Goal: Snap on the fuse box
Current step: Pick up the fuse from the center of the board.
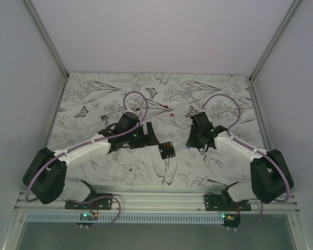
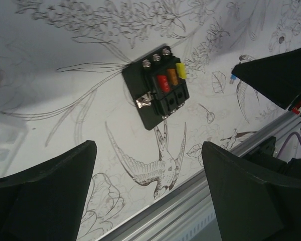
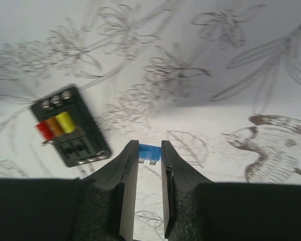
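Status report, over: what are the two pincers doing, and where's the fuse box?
Left pincer open, empty, hovering. Right pincer pinching blue fuse. Fuse box lying on table, untouched. Nothing blocking it.

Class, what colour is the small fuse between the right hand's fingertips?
The fuse is blue, clearest in the right wrist view.

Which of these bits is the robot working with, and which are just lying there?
In the job: small black square plastic fuse box; small blue plastic fuse, between the right arm's jaws.
Lying about: two tiny red bits further back; small dark item by the left arm, unidentifiable.
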`<control>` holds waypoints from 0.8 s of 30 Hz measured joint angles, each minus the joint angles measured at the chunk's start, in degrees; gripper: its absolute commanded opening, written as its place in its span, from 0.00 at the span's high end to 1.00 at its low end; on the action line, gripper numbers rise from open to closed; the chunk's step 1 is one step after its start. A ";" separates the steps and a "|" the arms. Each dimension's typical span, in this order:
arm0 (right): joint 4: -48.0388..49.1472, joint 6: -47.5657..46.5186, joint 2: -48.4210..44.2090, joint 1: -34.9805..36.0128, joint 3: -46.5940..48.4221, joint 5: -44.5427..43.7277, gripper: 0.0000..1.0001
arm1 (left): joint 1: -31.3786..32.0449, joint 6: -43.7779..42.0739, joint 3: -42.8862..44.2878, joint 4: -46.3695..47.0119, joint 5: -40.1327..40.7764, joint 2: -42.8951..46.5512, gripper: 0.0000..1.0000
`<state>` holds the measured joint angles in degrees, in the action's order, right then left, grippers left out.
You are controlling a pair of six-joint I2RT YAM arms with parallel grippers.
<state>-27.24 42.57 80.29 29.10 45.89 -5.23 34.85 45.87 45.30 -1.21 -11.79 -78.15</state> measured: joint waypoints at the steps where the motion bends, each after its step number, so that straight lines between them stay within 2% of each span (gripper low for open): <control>1: 0.76 0.28 -0.13 0.37 0.11 0.74 0.74 | 0.74 -0.04 0.15 0.57 0.09 -0.44 0.14; 8: 7.28 4.07 -0.55 3.10 1.70 5.86 0.75 | 7.87 -0.98 0.94 6.75 4.28 -1.77 0.25; 18: 14.93 10.01 -1.18 4.94 2.29 10.80 0.75 | 12.31 -0.52 0.70 18.10 11.76 -4.66 0.58; 24: 17.05 12.33 -1.18 5.88 2.32 12.57 0.75 | 12.79 0.79 0.42 21.09 14.95 -6.40 0.69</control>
<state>-10.20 54.89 79.11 34.98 48.21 7.33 47.64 46.65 45.71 19.88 3.16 -84.55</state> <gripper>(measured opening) 0.252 0.349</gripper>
